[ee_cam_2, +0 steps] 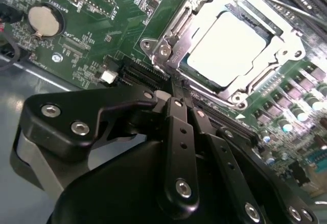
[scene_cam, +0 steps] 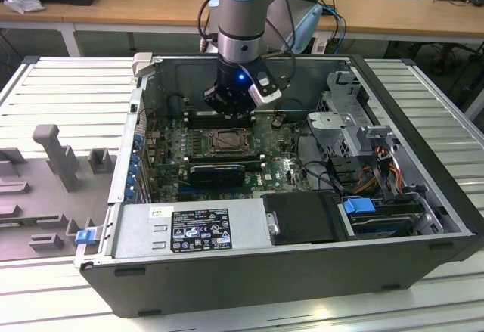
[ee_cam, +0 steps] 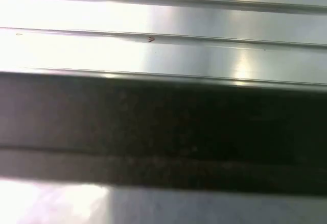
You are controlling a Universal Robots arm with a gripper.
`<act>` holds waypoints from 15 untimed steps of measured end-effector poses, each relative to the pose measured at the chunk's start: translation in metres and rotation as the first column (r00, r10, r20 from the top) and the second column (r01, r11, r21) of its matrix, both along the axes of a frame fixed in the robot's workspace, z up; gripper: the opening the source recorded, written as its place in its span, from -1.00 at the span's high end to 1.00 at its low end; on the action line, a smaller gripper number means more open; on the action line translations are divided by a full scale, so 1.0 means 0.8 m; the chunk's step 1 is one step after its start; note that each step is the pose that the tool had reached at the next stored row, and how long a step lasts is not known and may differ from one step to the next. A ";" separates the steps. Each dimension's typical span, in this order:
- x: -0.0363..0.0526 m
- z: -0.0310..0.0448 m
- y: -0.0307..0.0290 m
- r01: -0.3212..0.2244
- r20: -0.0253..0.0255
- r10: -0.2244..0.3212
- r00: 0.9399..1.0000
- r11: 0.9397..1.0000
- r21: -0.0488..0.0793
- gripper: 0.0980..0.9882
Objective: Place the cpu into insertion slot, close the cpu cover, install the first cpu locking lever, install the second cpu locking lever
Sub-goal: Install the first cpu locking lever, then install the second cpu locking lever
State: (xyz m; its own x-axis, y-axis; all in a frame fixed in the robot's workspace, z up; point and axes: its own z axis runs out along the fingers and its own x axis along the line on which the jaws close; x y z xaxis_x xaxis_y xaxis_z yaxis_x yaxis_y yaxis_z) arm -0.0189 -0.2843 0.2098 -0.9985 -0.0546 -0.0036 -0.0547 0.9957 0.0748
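Arm pose: near-vertical over the open computer case [scene_cam: 249,287], wrist down inside it, blue light lit at the wrist, cables looping off the upper joint.
Claw [ee_cam_2: 180,104]: black linkage fingers [ee_cam_2: 176,147] pressed together at the tips in the second wrist view, closed, nothing between them; in the exterior view poised just above the far edge of the insertion slot [scene_cam: 227,141], tips not visibly touching it.
Cpu [ee_cam_2: 225,48]: pale silver square seated flat in the socket, bright under the light.
Cpu cover [ee_cam_2: 180,27]: silvery frame lying down around the chip, cut-out centre showing the chip face; screws at its corners.
Locking levers: thin metal rod [ee_cam_2: 286,7] running along the far side of the cover; latched or free, cannot tell.
Board [ee_cam_2: 92,35]: green circuit board around the socket; round coin battery [ee_cam_2: 45,20] well apart from the socket, toward the case wall.
Case interior: black drive box [scene_cam: 302,218] and blue tab [scene_cam: 359,205] at the exterior view's right; long black card [scene_cam: 218,173] just nearer than the socket.
Tabletop [scene_cam: 60,105]: ribbed metal surface, grey fixture blocks [scene_cam: 57,154] at the exterior view's left.
First wrist view: ribbed pale metal and a dark band, blurred.
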 end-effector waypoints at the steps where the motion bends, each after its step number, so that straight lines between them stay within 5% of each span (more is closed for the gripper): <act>1: 0.000 0.0077 0.0000 0.000 0.000 0.000 1.000 1.000 0.000 0.98; 15: 0.000 0.0110 -0.0078 0.000 0.000 0.000 1.000 1.000 0.000 0.98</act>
